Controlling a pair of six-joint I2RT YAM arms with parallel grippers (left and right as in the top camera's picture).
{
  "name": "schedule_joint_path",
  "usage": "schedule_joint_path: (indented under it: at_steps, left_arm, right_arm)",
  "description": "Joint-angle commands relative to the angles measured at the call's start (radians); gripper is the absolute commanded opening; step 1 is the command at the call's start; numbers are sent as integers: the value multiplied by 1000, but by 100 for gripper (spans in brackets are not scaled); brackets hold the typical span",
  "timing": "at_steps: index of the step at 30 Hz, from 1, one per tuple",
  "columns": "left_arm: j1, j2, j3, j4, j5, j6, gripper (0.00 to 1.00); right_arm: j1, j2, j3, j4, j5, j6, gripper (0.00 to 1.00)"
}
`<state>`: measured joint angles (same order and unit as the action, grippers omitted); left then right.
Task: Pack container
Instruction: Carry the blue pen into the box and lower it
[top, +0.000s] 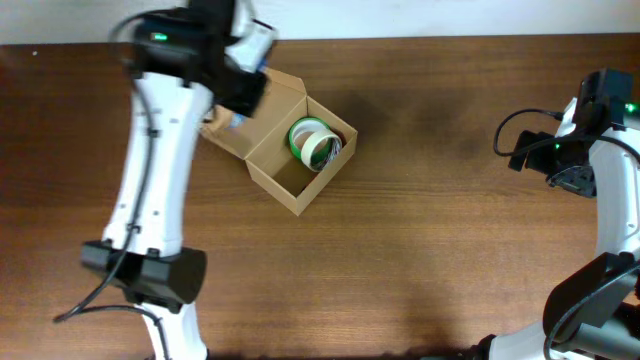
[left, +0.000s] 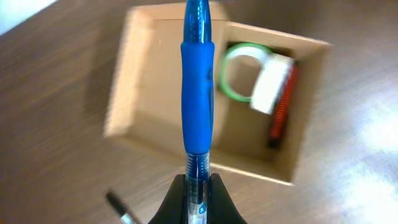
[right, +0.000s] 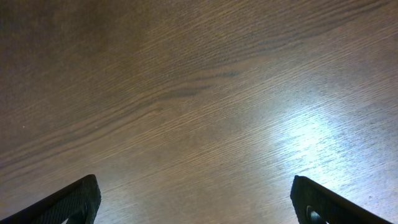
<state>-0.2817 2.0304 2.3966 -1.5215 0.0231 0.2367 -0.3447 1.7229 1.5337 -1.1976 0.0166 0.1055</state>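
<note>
Sitting open on the dark wood-grain table (top: 430, 230), the single plain tan cardboard box (top: 285, 170) has its flap lid folded back outward. Inside the box lies one green tape roll (top: 313, 142). Above the box, the left gripper (left: 198, 185) is pinched closed around one blue pen (left: 197, 93). Well apart from the box, the right gripper (right: 199, 202) gapes wide, empty.

Tan container (left: 155, 99), blue translucent pen (left: 198, 93), green-and-white tape roll (top: 312, 145), dark brown wood-grain table (right: 199, 93)
</note>
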Motion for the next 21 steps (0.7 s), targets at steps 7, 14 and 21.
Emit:
schedule_joint_path:
  at_steps: [7, 14, 21]
  left_arm:
    - [-137, 126, -92, 64, -30, 23, 2]
    - [-153, 165, -246, 195, -18, 24, 2]
    - [-156, 165, -397, 281, 16, 27, 2]
  right_arm:
    - [-3, 5, -5, 2, -2, 8, 99]
    - [-3, 5, -5, 2, -2, 8, 99]
    - [-3, 5, -5, 2, -2, 8, 99]
